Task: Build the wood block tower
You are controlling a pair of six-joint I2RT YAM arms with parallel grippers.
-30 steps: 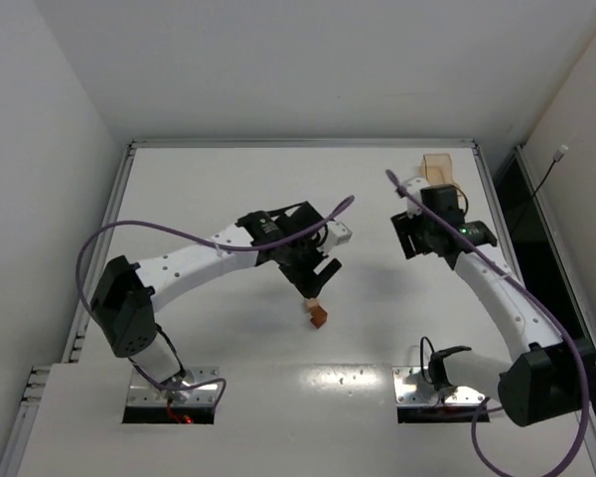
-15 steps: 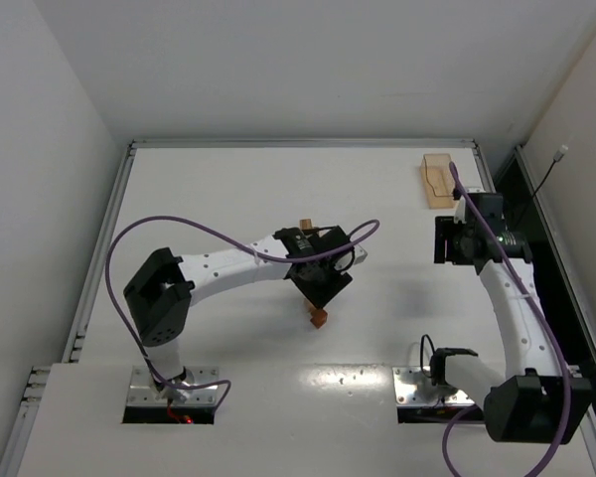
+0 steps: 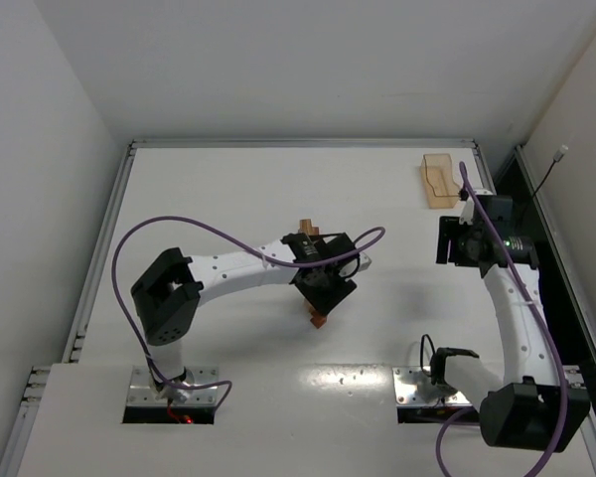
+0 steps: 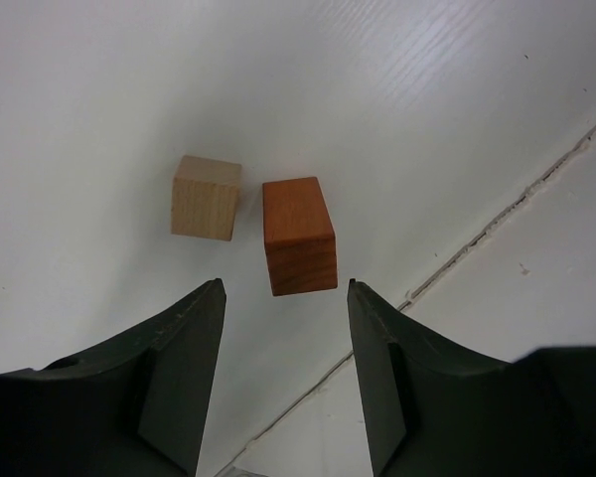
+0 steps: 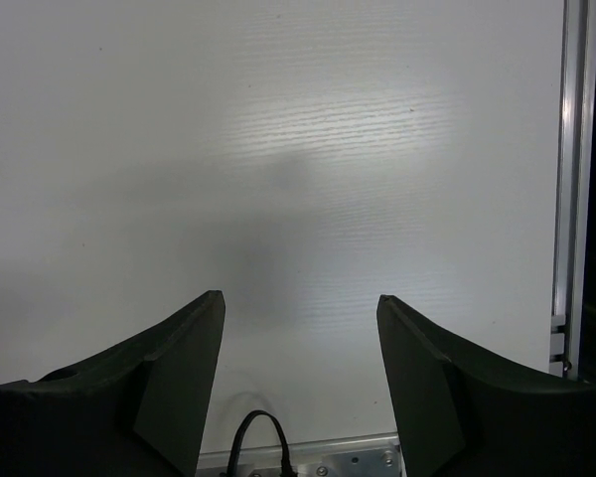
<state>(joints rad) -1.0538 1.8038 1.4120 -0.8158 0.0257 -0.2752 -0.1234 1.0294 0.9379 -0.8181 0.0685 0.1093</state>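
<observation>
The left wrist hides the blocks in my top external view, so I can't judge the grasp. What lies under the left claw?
Observer: Two blocks lie side by side with a small gap between them: a tan cube and a reddish-brown block.
Operator: Is either held?
Observer: No. The left claw is open; the reddish-brown block sits in line with its gap, touched by neither finger.
Operator: And the other arm?
Observer: The right claw is open, with only table showing between its fingers.
</observation>
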